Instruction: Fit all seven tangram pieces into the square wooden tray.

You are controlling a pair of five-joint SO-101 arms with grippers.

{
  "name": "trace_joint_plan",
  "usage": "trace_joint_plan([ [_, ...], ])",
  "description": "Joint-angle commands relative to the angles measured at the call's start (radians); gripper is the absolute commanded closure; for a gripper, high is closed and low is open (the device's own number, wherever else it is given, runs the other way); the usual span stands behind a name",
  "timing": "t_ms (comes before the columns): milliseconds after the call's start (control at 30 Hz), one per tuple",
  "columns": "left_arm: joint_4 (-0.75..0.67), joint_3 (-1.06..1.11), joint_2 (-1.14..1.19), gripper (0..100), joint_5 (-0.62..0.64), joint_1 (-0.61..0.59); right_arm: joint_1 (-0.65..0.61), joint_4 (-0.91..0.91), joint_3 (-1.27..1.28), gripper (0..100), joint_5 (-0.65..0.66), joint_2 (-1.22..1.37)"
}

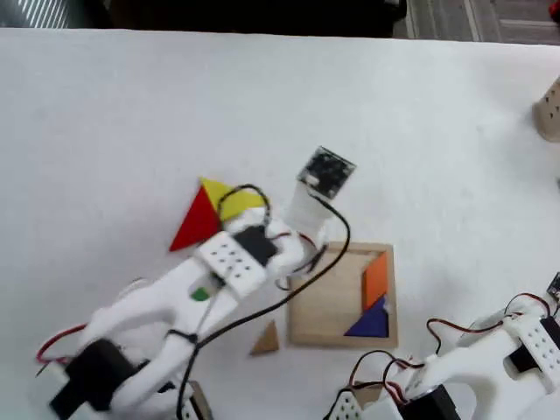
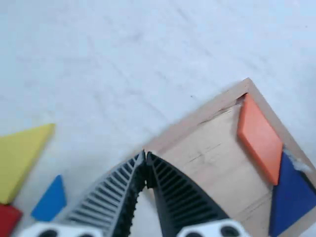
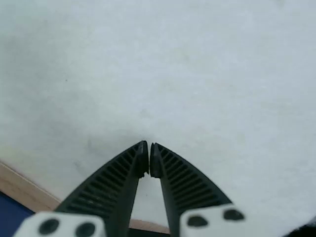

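A red triangle [image 1: 194, 223] and a yellow triangle [image 1: 229, 199] lie touching on the white table [image 1: 131, 105], left of the tray. The left gripper [image 2: 146, 164] hangs over the tray's far rim with its fingers pressed together on nothing. A small tan triangle [image 1: 265, 339] sits just outside the square wooden tray [image 1: 328, 302]. Against the tray's right wall lie an orange parallelogram [image 1: 375, 278] and a dark blue triangle [image 1: 371, 321]. The right gripper [image 3: 148, 159] is likewise closed and empty, over bare table.
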Motion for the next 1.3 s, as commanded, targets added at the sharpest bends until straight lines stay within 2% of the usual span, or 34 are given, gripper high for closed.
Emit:
trace_joint_plan([
  [0,0.115,0.058,-0.289,98,-0.123,-0.143,-0.012,-0.033,0.000,98.1,0.011,-0.028],
  [267,0.221,0.310,-0.693,97,-0.153,-0.469,-0.012,-0.031,0.000,98.1,0.011,-0.024],
  [400,0.229,0.462,-0.817,94,-0.153,-0.544,-0.012,-0.031,0.000,98.1,0.011,-0.022],
  [600,0.279,0.523,-0.835,69,-0.146,-0.558,-0.012,-0.033,0.012,98.1,0.011,-0.028],
  [667,0.287,0.520,-0.835,65,-0.144,-0.558,-0.012,-0.033,0.014,98.1,0.011,-0.028],
  [867,0.285,0.459,-0.817,71,-0.072,-0.588,-0.012,-0.035,0.015,98.1,0.011,-0.028],
  [1033,0.285,0.354,-0.611,76,-0.063,-0.615,-0.012,-0.035,0.015,98.1,0.011,-0.028],
  [1167,0.285,0.296,-0.440,77,-0.068,-0.578,-0.012,-0.035,0.015,98.1,0.011,-0.028],
  [1267,0.285,0.290,-0.394,77,-0.068,-0.515,-0.012,-0.035,0.015,98.1,0.011,-0.028],
])
